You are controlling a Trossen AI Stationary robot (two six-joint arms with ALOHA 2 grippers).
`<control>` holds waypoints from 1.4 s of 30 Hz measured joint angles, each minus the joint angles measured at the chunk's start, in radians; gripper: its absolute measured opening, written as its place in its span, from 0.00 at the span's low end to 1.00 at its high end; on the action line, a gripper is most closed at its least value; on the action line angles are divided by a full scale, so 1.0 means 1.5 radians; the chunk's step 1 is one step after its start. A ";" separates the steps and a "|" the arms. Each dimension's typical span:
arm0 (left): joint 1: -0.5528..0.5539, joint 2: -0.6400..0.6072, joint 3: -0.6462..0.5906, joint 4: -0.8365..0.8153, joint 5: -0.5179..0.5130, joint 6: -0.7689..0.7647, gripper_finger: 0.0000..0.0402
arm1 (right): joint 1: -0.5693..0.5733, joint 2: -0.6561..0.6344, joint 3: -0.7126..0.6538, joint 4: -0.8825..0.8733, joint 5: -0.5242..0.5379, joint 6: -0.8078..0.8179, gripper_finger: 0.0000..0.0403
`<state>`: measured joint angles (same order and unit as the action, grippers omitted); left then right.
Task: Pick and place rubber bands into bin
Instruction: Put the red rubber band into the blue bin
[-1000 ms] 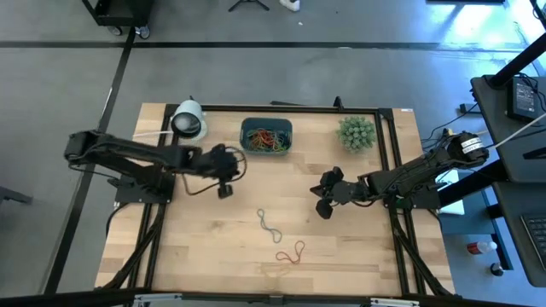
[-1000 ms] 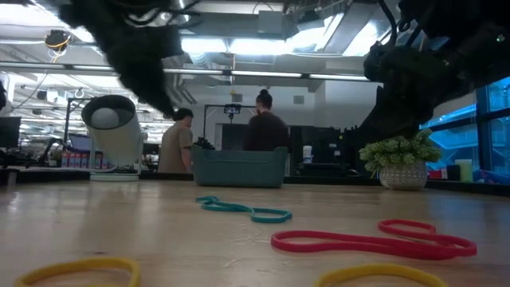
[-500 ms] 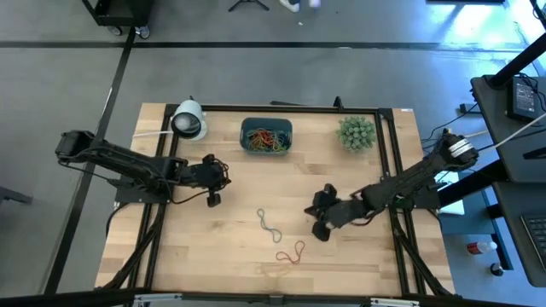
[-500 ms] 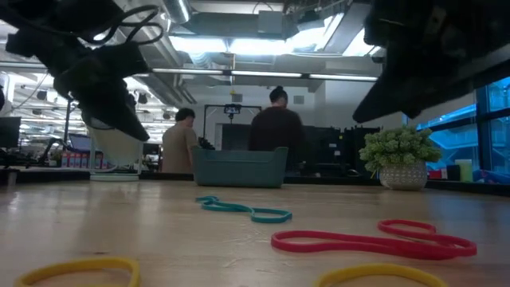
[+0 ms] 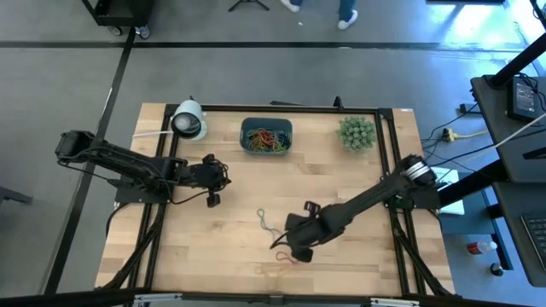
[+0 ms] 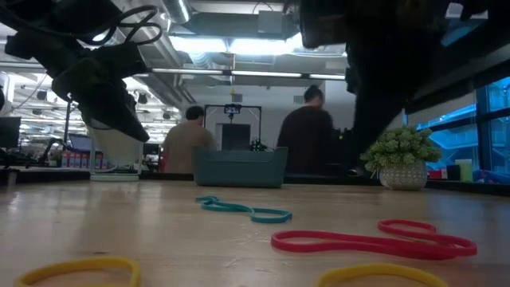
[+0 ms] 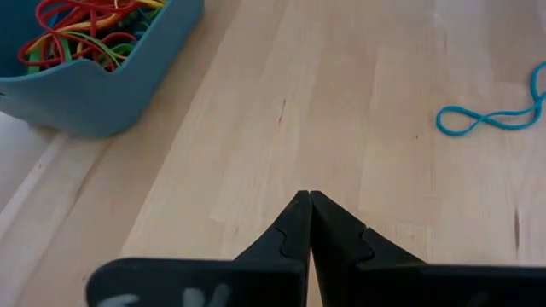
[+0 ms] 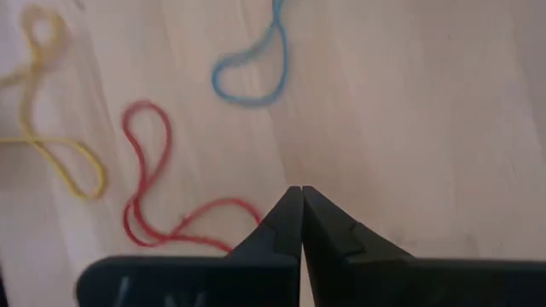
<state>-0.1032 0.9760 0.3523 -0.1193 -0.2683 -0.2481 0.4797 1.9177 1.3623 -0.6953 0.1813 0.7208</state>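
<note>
Three loose rubber bands lie flat on the wooden table near its front middle: a blue one (image 5: 269,223) (image 8: 249,77), a red one (image 5: 296,252) (image 8: 149,183) and a yellow one (image 5: 273,266) (image 8: 51,145). The teal bin (image 5: 266,136) (image 7: 94,68) stands at the far middle with several coloured bands inside. My right gripper (image 5: 286,245) (image 8: 300,192) hovers shut above the table, just beside the red band, pointing steeply down. My left gripper (image 5: 213,198) (image 7: 307,196) hangs shut over bare wood, left of the bands and nearer than the bin.
A white cylinder (image 5: 188,119) stands at the far left and a spiky green plant (image 5: 356,133) at the far right. Black frame rails run along the table's edges. In the low view, people stand in the room behind the bin (image 6: 239,167).
My right gripper has swept from the table's right middle toward the left and near edge, tipping more steeply down, and now stands over the loose bands. My left gripper first drew back a little toward the left and sank, then stayed still. The bands have not moved.
</note>
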 joint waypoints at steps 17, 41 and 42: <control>0.000 0.000 0.000 -0.012 0.081 0.092 0.01 | 0.002 0.109 0.047 -0.065 -0.070 0.188 0.16; 0.000 0.001 0.000 -0.025 0.093 0.110 0.01 | 0.044 0.098 0.069 -0.060 -0.078 0.269 0.20; 0.000 0.001 0.000 -0.025 0.093 0.110 0.01 | 0.045 0.098 0.069 -0.061 -0.072 0.269 0.20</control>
<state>-0.1032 0.9768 0.3527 -0.1570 -0.1284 -0.0830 0.5471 2.0647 1.4662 -0.7863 0.0728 1.1236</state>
